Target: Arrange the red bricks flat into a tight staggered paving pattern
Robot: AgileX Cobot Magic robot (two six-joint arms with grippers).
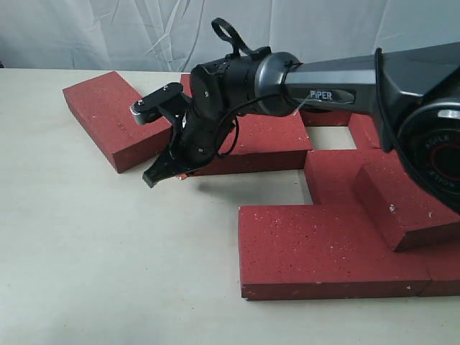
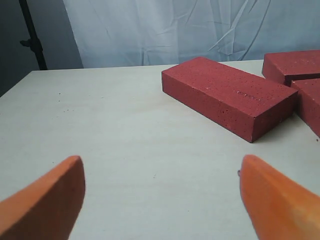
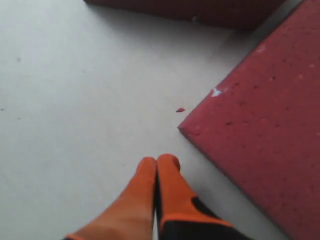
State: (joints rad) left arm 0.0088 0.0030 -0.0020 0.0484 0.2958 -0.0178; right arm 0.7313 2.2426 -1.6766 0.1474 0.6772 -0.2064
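Several red bricks lie flat on the pale table. One angled brick (image 1: 115, 122) sits at the far left, also shown in the left wrist view (image 2: 227, 95). A middle brick (image 1: 269, 140) lies behind the right arm, and a large front brick (image 1: 330, 248) lies at the near right with another brick (image 1: 402, 205) resting on the group beside it. My right gripper (image 1: 154, 176) hangs just above the table between the left and middle bricks, shut and holding nothing (image 3: 159, 162); a brick corner (image 3: 260, 125) lies close beside it. My left gripper (image 2: 161, 160) is open over bare table.
More bricks (image 1: 327, 116) sit at the back right, partly hidden by the arm. Two brick ends (image 2: 292, 62) show beyond the angled brick in the left wrist view. A small red chip (image 3: 180, 109) lies on the table. A white cloth backdrop (image 1: 108, 32) stands behind.
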